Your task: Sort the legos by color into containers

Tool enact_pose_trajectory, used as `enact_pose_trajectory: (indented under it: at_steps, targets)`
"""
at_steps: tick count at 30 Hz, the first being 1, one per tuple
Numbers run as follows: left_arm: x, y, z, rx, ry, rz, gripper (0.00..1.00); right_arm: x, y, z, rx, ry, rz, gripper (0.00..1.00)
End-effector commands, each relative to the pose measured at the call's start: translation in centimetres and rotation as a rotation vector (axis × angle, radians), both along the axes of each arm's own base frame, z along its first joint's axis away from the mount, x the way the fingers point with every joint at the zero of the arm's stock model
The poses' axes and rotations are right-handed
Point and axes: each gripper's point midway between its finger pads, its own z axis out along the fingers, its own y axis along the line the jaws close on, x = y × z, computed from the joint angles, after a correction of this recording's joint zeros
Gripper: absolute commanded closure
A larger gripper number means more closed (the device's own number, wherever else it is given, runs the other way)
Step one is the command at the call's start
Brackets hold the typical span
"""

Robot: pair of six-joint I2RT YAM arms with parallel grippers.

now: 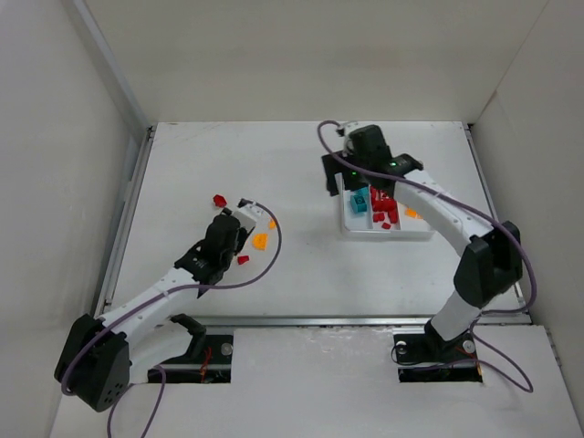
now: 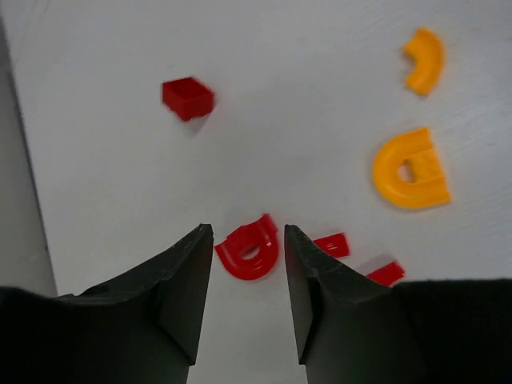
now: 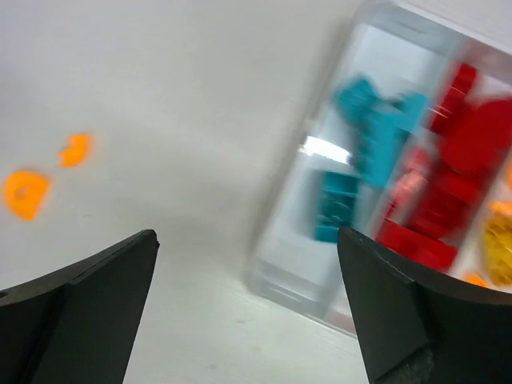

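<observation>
In the left wrist view my left gripper (image 2: 246, 238) is open, its jaws narrowed to either side of a red arch-shaped lego (image 2: 250, 250) that lies on the table; a small gap shows on each side. Close by are two small red legos (image 2: 332, 244), a red block (image 2: 188, 98) and two orange pieces (image 2: 410, 168). My right gripper (image 3: 246, 234) is open wide and empty at the left end of the white tray (image 3: 280, 280). The tray's containers hold teal legos (image 3: 368, 128), red legos (image 3: 456, 160) and yellow ones (image 3: 500, 248). The right wrist view is blurred.
The top view shows the tray (image 1: 388, 234) at centre right and the loose legos (image 1: 261, 241) left of centre around my left gripper (image 1: 245, 212). White walls enclose the table on three sides. My right gripper (image 1: 351, 187) hangs over the tray's left end.
</observation>
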Motion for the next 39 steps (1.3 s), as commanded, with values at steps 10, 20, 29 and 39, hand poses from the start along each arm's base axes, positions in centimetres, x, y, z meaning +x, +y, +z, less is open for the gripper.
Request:
enact_pose_trajectory:
  at_steps: [10, 20, 29, 39]
  targets:
    - [-1.2, 11.8, 1.1, 0.241, -0.247, 0.552, 0.20, 0.7, 19.4, -7.6, 0.156, 0.225, 0.250, 0.07]
    - [-1.5, 12.2, 2.2, 0.202, -0.340, 0.565, 0.01, 1.1, 19.9, -12.1, 0.209, 0.349, -0.021, 0.25]
    - [-1.5, 12.3, 3.5, 0.156, -0.385, 0.576, 0.01, -0.4, 21.2, -12.6, 0.046, 0.266, -0.058, 0.38]
    - [-1.3, 11.3, 3.4, 0.125, -0.386, 0.539, 0.01, -1.8, 22.3, -15.2, -0.025, 0.293, -0.051, 0.42]
